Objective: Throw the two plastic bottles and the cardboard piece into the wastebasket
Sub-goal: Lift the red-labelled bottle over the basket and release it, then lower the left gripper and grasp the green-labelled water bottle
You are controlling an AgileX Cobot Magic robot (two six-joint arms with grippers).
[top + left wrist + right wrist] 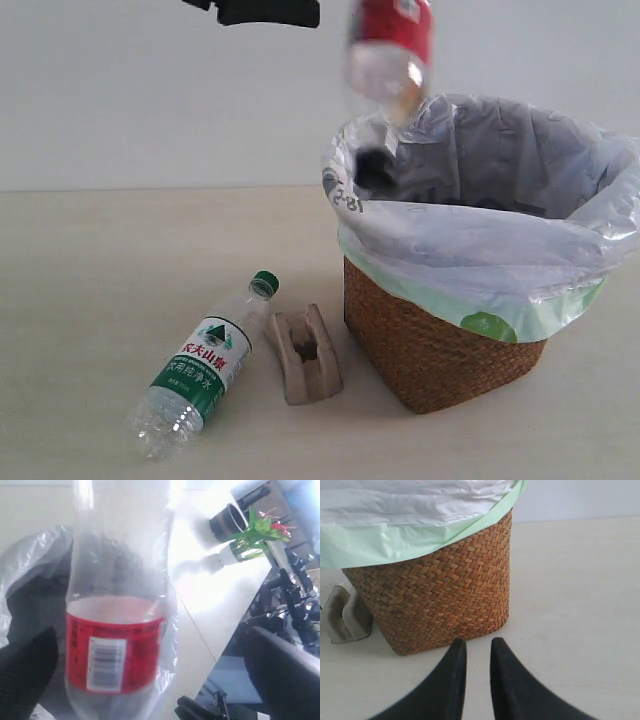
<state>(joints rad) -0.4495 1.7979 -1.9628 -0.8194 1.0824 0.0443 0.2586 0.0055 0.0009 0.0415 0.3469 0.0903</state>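
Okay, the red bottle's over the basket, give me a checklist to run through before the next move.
1. Red-label bottle over the wastebasket opening: ok, cap down above the rim.
2. Left gripper clear of it: ok, jaws wide apart.
3. Bottle inside the basket: not ok, not yet in.
4. Green-cap bottle lying free on the table: ok.
5. Cardboard piece free beside it: ok.
6. Right gripper empty: ok, jaws nearly closed on nothing.
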